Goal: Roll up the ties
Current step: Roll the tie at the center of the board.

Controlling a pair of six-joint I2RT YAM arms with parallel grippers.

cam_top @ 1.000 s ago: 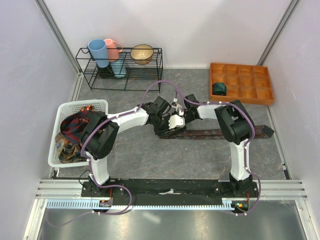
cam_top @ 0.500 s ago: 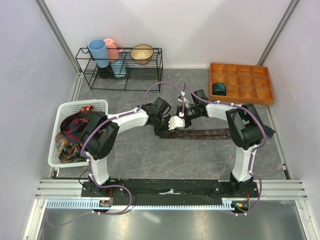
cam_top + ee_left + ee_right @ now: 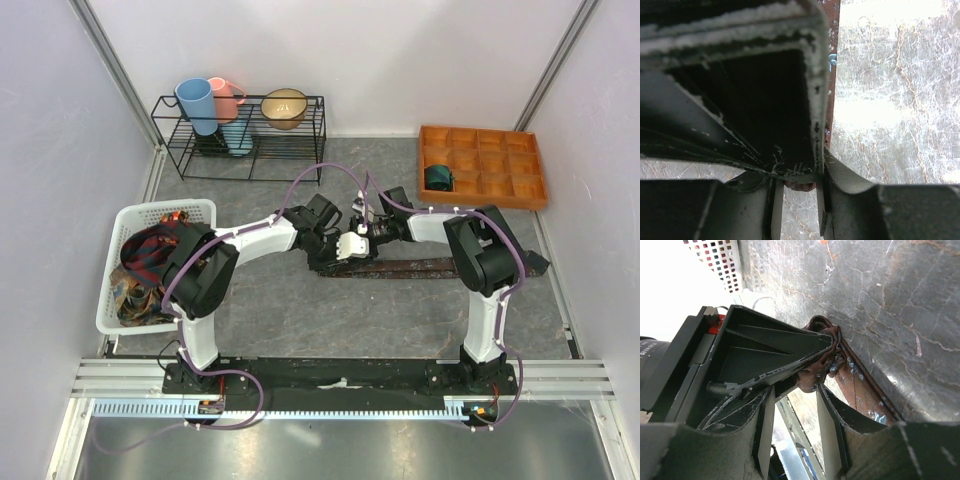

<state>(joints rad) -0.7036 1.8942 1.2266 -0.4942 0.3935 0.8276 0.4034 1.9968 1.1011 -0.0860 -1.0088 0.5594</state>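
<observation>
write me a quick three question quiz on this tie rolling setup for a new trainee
1. True or false: a rolled teal tie sits in the orange tray.
2. Where does the maroon tie lie? a) in the orange tray b) stretched out on the table c) on the wire rack
3. Fill in: the other ties are heaped in the white ____.
Key: 1 true; 2 b; 3 basket

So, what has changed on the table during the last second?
The right gripper opened at the maroon tie's rolled end, and its elbow shifted to the right. The left gripper still pinches the roll. The white basket and orange tray stayed put.
</observation>
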